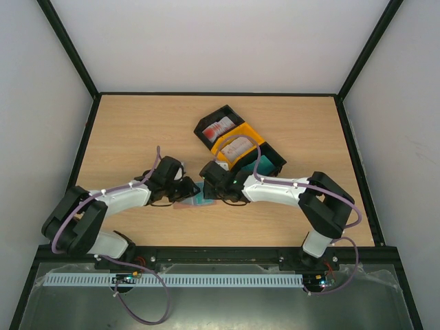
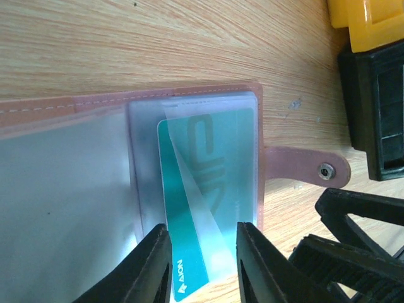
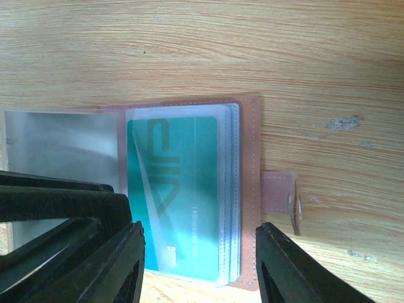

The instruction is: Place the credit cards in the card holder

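Between the jaws of the left gripper [image 2: 203,232]: the free end of a teal card [image 2: 208,164]. Beyond the fingertips, the rest of it tucked under a clear pocket [image 2: 145,158] of the card holder [image 2: 38,115], spread open flat on the table. Not fully seated yet, with a strip of card poking out on the jaw side of the pocket mouth. Jaws part-way apart, one at each side of that end; cannot tell whether the pads press the card or merely flank it.

Right gripper [image 3: 200,228] part-way open, one jaw at each long side of the same leaf, nothing pinched between. Cannot tell whether either tip touches the leather. Just outside its right-hand jaw, the closing strap [image 3: 278,192]. Well beyond both sets of fingertips, more cards [image 1: 220,127] lying in the trays [image 1: 203,137].

Likely trouble from here:
- Could wedge a card corner against the pocket seam if pushed off-line, and buckle the thin sleeve.
- Could slide the whole holder ahead of the jaws if pushed while nothing pins it down.
- Could bow the card and pop it back out if squeezed hard across its width.
- Could knock one gripper against the other, working this close together.
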You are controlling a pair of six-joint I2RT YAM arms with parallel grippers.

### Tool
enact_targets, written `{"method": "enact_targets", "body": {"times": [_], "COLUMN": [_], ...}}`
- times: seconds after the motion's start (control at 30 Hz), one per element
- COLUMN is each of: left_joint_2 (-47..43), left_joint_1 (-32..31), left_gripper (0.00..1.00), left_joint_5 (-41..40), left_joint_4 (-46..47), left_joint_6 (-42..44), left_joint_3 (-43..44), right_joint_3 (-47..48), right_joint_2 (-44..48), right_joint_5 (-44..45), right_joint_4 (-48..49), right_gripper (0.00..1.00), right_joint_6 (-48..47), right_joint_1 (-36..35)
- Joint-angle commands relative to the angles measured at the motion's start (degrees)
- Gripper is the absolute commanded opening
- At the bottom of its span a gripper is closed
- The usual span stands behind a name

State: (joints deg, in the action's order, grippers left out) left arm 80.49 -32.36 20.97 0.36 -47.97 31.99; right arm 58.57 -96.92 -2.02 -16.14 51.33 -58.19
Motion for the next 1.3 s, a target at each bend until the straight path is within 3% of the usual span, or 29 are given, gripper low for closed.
{"method": "enact_targets", "body": {"times": [0.0,0.1,0.3,1.27], "left_joint_2": [1.11,2.65,4.42,4.69], "left_joint_1": [-0.29,-0.25,-0.28,-0.21], "left_gripper": [0.25,0.14,0.06,0.03], "left_joint_5": [0.77,1.63,0.97,-2.16], "left_joint_4": [-0.34,0.40,0.53,-0.81], "left_joint_6": [0.33,0.39,0.57,1.08], "left_joint_3": [1.06,0.97,0.47,-1.48], "right_joint_3": [-1.14,-1.34,-1.44,-1.05], "right_joint_2": [1.04,1.08,1.20,-3.42], "right_joint_5": [1.95,1.57,1.24,-7.67], "right_joint_4": [0.05,0.31,0.50,4.53], "right_gripper": [0.47,0.47,0.47,0.41], "right_joint_6": [1.14,1.25,1.23,0.42], "right_joint_1": [0.05,0.10,0.07,0.70]}}
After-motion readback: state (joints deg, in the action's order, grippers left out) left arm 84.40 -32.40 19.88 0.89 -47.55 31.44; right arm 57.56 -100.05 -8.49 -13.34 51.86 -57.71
